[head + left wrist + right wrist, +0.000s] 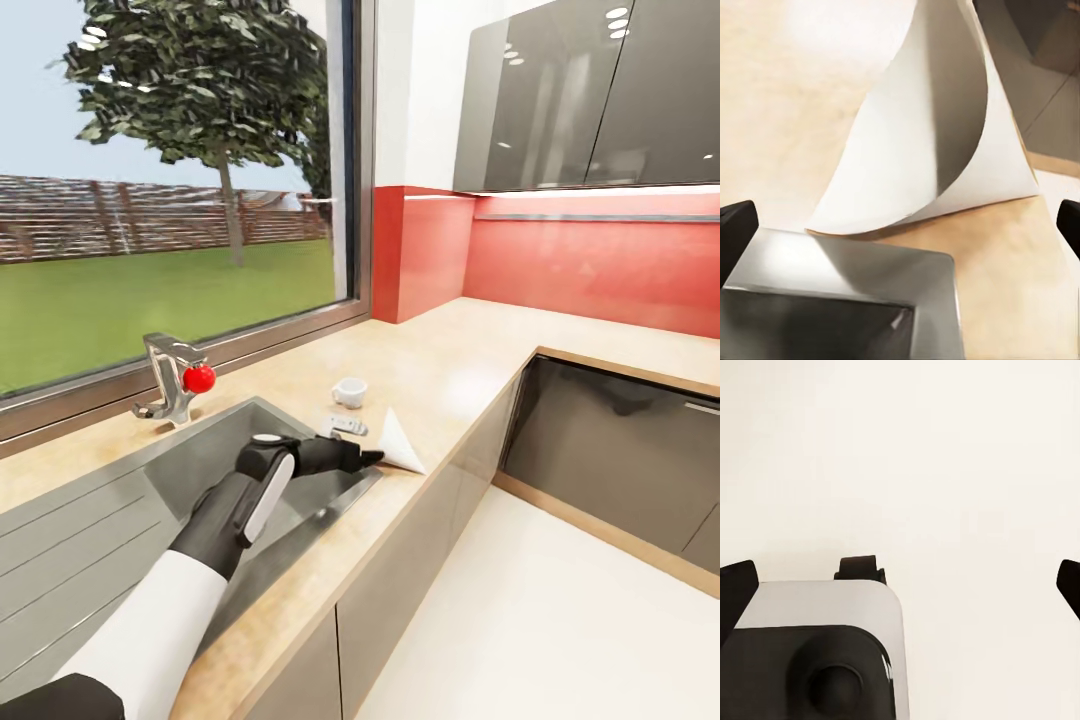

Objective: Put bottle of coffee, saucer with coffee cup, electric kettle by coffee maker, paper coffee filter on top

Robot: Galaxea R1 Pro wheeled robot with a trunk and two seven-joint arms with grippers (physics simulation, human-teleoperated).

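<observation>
The countertop is being viewed from the head camera, with the sink set into it directly beneath the left arm. No coffee maker is being shown on this stretch of counter, so where the filter is to be set cannot be judged from here.

The paper coffee filter is lying on the counter just ahead of the left gripper, past the sink's corner and close to the counter's front edge. In the left wrist view the paper coffee filter is being seen as a white cone lying on its side, one flap curling upward, straight ahead and between the lines of the two spread fingertips. The left gripper is being held released, with nothing between its fingers.

The pick-up is judged to be the step in hand. It is best done by the gripper being advanced slowly until the raised flap is sitting between the fingers, and then being closed gently, since thin paper is likely to be pushed along the counter or crushed.

The coffee cup is standing beyond the gripper, and a small flat white object is lying between the two.

The right gripper is being held released against a plain pale background.
</observation>
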